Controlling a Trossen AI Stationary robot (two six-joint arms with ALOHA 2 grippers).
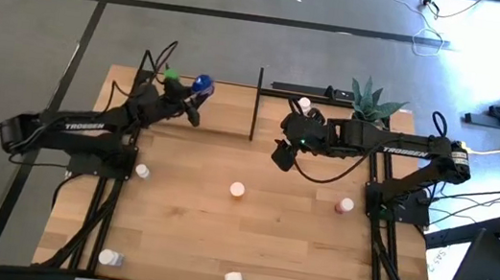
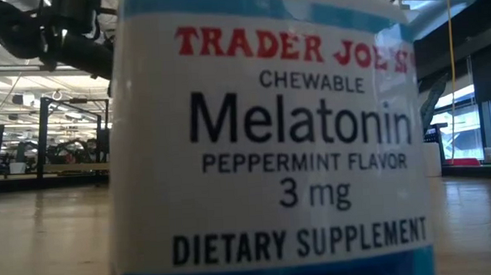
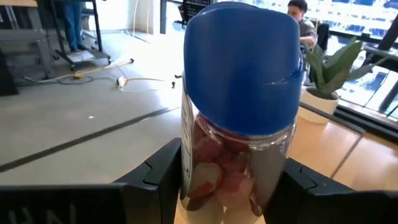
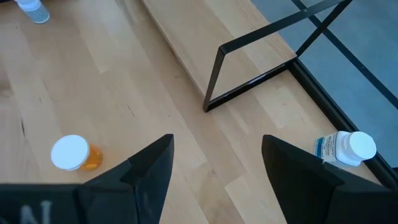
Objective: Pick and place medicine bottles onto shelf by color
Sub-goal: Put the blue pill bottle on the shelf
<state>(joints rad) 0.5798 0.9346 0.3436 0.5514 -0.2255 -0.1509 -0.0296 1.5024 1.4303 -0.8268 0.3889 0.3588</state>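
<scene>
My left gripper [image 1: 197, 92] is at the far left of the table, over the shelf [image 1: 223, 122], shut on a bottle [image 3: 239, 143] with a blue cap [image 1: 203, 83] and a clear body full of pinkish pieces. A green bottle [image 1: 171, 76] stands just left of it. My right gripper [image 1: 282, 154] hangs open above the table's middle, holding nothing. Below it in the right wrist view are an orange bottle with a white cap [image 4: 71, 154] and a white bottle [image 4: 345, 149] by the table's edge. A large white melatonin bottle [image 2: 267, 145] fills the low view. My left gripper pinches the bottle's clear body [image 3: 193, 180] just under the blue cap, one finger on each side. The fingers [image 3: 155, 180] come in about level. The bottle stands upright between them. Whether its base rests on anything is hidden below the picture's edge.
Loose bottles stand on the table: white [image 1: 142, 171], orange [image 1: 238, 190], pink [image 1: 346, 206], and three along the near edge [image 1: 233, 279]. A white bottle [image 1: 304, 104] and a potted plant [image 1: 371, 103] are at the far right. A black frame stands at the shelf's right end.
</scene>
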